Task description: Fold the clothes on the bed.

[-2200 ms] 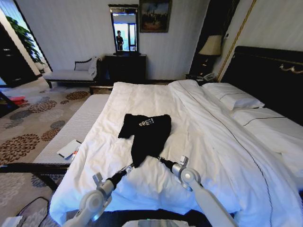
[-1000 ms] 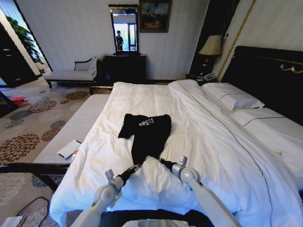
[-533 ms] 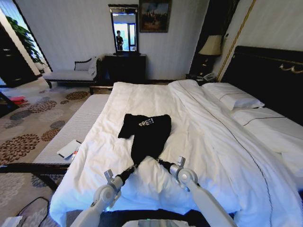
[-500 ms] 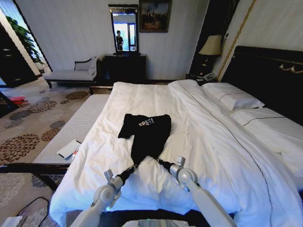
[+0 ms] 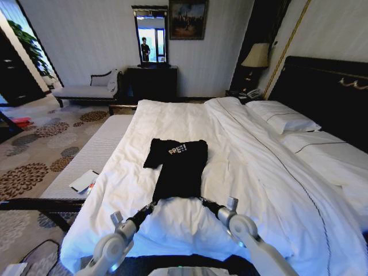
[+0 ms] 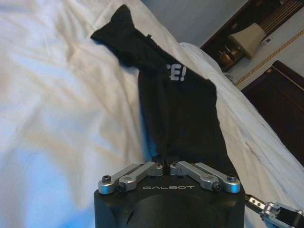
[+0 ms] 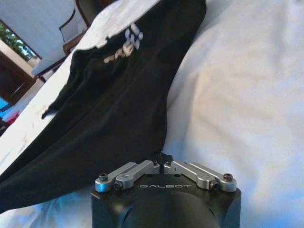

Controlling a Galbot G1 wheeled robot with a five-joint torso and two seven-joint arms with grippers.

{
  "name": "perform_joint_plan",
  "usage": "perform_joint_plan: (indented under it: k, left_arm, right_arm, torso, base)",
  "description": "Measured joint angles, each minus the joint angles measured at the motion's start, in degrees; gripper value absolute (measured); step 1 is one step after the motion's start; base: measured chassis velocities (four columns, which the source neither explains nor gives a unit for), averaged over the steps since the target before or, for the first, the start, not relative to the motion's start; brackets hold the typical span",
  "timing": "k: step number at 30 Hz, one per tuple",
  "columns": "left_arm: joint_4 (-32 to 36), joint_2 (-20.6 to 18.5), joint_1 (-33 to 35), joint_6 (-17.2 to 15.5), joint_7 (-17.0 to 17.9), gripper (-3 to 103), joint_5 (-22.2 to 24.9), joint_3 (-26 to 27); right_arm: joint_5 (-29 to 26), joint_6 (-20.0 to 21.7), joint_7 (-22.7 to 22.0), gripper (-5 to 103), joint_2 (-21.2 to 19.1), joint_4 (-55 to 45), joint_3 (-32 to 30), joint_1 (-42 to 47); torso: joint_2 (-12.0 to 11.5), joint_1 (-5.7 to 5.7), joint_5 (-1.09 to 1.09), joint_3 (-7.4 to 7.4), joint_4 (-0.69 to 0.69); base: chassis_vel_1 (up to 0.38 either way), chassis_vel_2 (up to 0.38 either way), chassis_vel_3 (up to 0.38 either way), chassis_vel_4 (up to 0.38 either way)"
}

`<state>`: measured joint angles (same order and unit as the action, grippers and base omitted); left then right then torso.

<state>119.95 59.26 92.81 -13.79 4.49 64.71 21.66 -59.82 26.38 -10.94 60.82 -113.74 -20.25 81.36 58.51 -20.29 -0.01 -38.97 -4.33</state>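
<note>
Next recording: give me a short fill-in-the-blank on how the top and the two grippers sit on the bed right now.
1. The black top lies on the bed's white ____.
2. The left gripper and the right gripper each pinch a corner of the top's ____ edge.
3. The white lettering on the top ends in an ____ mark.

Missing words: duvet; near; exclamation

The right gripper (image 7: 163, 165) has its jaws pinched on the black top's (image 7: 118, 109) hem. The top lies on the white bed (image 7: 237, 95).
</note>
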Motion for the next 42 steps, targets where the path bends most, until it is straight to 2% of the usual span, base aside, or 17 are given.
perform_joint_plan:
  k: [7, 8, 12, 13, 17, 21, 22, 25, 35, 42]
  left_arm:
    - [7.06, -0.79, 9.78, 0.01, 0.26, 2, 0.18, 7.71]
    - [7.06, -0.79, 9.78, 0.01, 0.26, 2, 0.18, 7.71]
    - [9.84, -0.36, 17.1, 0.04, -0.77, 2, 0.49, 14.28]
    - [9.84, -0.36, 17.1, 0.04, -0.77, 2, 0.49, 14.28]
    - [11.27, 0.42, 20.97, 0.45, -1.27, 2, 0.81, 18.48]
    - [12.38, 0.29, 24.14, 0.77, -1.69, 2, 1.44, 22.18]
    - [12.63, 0.3, 24.95, 0.83, -1.84, 2, 1.67, 23.1]
    - [12.85, 0.36, 26.35, 1.28, -2.12, 2, 1.92, 24.99]
    - [11.68, 0.54, 29.6, 2.69, -2.42, 2, 2.78, 29.1]
    - [11.47, 1.34, 30.68, 2.9, -2.68, 1, 0.02, 27.12]
  right_arm:
    - [0.59, 1.62, 0.47, 0, -0.62, -7.82, -6.28, 8.18]
    - [0.59, 1.62, 0.47, 0, -0.62, -7.82, -6.28, 8.18]
    - [3.68, 1.87, 1.07, 0, -0.85, -10.9, -7.29, 12.83]
    - [3.68, 1.87, 1.07, 0, -0.85, -10.9, -7.29, 12.83]
    - [7.93, 1.74, 1.71, 0, 0.52, -12.51, -7.09, 16.28]
    - [15.08, 0.84, 3.16, 0, 3.26, -14.34, -7.23, 21.21]
    - [16.32, 0.63, 3.35, 0, 3.53, -14.5, -7.52, 21.78]
    - [17.69, 0.35, 3.43, 0, 3.65, -14.59, -8.34, 22.78]
    - [22.97, -1.4, 3.81, 0, 3.56, -13.87, -10.47, 25.38]
    - [25.86, -1.74, 4.08, 0, 5.83, -15.62, -9.54, 28.5]
  torso:
    - [0.0, 0.0, 0.01, 0.0, 0.0]
    - [0.0, 0.0, 0.01, 0.0, 0.0]
    - [0.0, 0.0, 0.01, 0.0, 0.01]
    - [0.0, 0.0, 0.01, 0.0, 0.01]
    - [0.0, 0.0, 0.01, 0.0, 0.02]
    - [0.0, -0.01, 0.0, 0.0, -0.04]
    - [0.0, -0.01, 0.0, 0.0, -0.02]
    - [0.0, -0.01, 0.0, 0.0, 0.02]
    - [-0.01, -0.01, -0.02, -0.01, 0.0]
    - [0.0, -0.01, 0.01, 0.0, 0.0]
  base:
    - [0.0, 0.0, 0.0, 0.0]
    - [0.0, 0.0, 0.0, 0.0]
    - [0.0, 0.0, 0.0, 0.0]
    - [0.0, 0.0, 0.0, 0.0]
    - [0.0, 0.0, 0.0, 0.0]
    - [0.0, 0.0, 0.0, 0.0]
    - [0.0, 0.0, 0.0, 0.0]
    - [0.0, 0.0, 0.0, 0.0]
    - [0.0, 0.0, 0.0, 0.0]
    - [0.0, 0.0, 0.0, 0.0]
